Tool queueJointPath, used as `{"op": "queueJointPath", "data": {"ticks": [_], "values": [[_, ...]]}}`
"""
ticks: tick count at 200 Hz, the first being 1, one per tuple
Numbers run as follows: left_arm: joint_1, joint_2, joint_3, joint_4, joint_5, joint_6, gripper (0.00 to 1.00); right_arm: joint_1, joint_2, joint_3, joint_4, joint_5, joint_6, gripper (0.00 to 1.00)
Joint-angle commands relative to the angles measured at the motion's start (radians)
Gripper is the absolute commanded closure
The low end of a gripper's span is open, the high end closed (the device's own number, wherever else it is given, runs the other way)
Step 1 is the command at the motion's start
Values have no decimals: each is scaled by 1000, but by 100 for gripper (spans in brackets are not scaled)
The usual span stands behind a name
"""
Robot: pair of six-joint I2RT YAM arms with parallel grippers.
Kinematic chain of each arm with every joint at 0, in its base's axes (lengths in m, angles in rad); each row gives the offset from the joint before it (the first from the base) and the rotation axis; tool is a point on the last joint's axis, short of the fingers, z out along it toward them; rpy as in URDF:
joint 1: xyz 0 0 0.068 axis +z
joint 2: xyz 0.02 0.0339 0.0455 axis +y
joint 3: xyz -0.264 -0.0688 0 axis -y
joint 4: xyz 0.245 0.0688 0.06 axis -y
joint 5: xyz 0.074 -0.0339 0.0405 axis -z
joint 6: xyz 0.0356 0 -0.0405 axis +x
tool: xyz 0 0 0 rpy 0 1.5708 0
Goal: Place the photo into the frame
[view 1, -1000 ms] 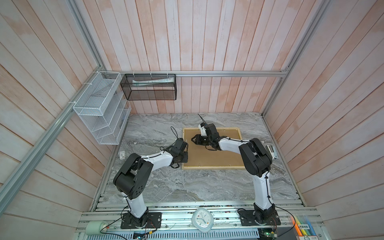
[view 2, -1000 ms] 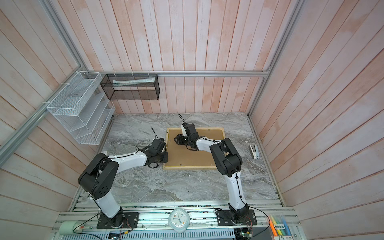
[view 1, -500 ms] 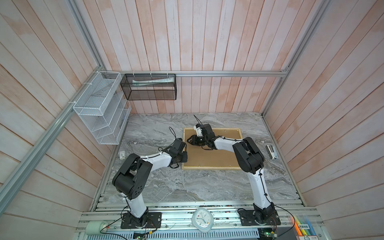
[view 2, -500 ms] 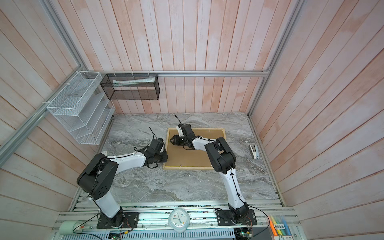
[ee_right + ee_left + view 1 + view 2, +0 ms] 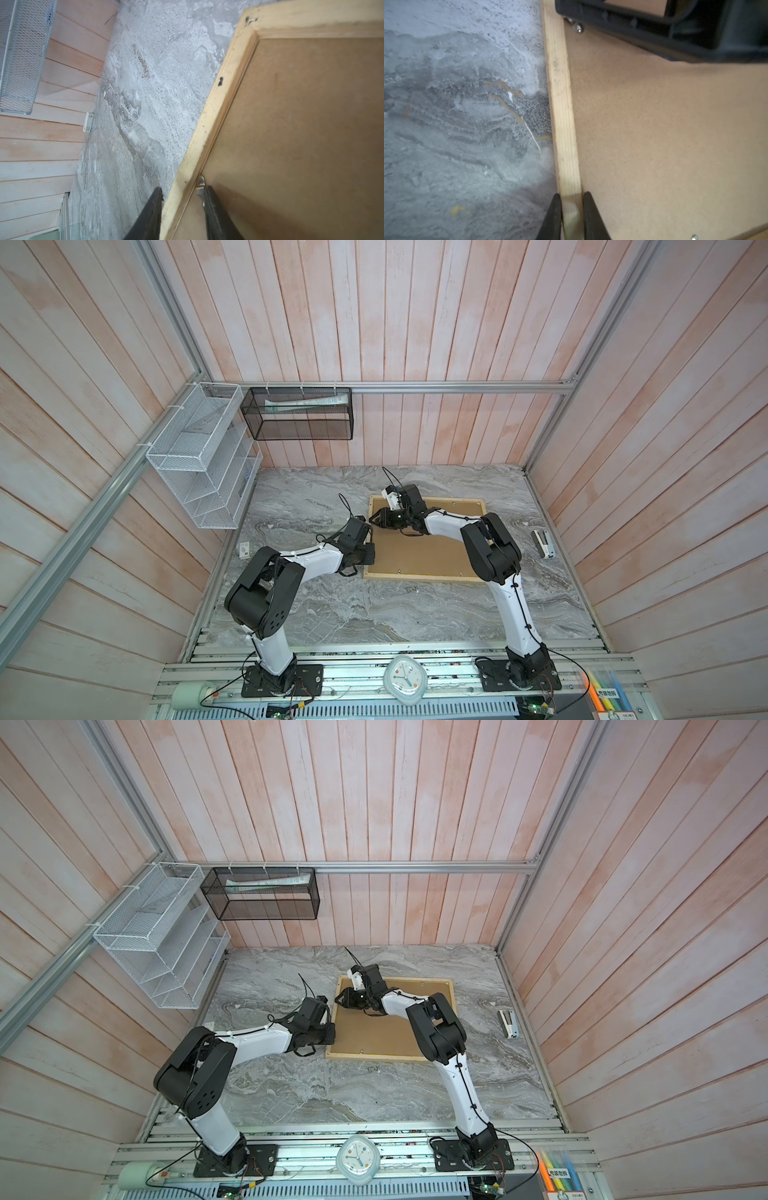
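The frame (image 5: 419, 576) (image 5: 374, 1056) of pale wood lies flat on the marble table, with a brown backing board (image 5: 424, 551) filling it. The photo is hidden. My left gripper (image 5: 572, 196) (image 5: 371, 551) is shut on the frame's left slat (image 5: 560, 104), one finger on each side of it. My right gripper (image 5: 182, 189) (image 5: 374, 517) straddles the same slat (image 5: 218, 99) near the far left corner. It stands open: its outer finger is at the slat's edge, and its inner finger rests on the board beside a small metal tab (image 5: 201, 182).
A stapler (image 5: 542, 544) lies near the table's right edge. A white wire rack (image 5: 199, 456) and a black mesh basket (image 5: 299, 414) hang on the walls at the back left. A small white tag (image 5: 244, 549) sits at the left edge. A clock (image 5: 405, 680) is on the front rail.
My right gripper has slid left across the backing board to the frame's left slat near the far corner. The left gripper has stayed on the slat.
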Motion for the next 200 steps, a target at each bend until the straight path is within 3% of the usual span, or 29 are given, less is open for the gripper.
{"op": "queueJointPath", "data": {"ticks": [1, 25, 77, 129, 156, 200], "values": [[-1, 40, -29, -56, 44, 56, 89, 15, 47, 10, -60, -98, -29, 64], [-1, 40, -32, -57, 46, 56, 89, 15, 60, 19, -53, -150, -29, 64], [0, 35, -32, -60, 42, 57, 89, 12, 51, 22, -65, -150, -47, 64], [0, 28, -32, -63, 42, 56, 90, 10, 44, 76, -132, -212, -136, 64], [0, 27, -32, -67, 37, 56, 90, 1, 30, 82, -153, -195, -154, 65], [5, 17, -34, -85, 4, 41, 91, -64, -123, -76, -61, -105, -115, 65]]}}
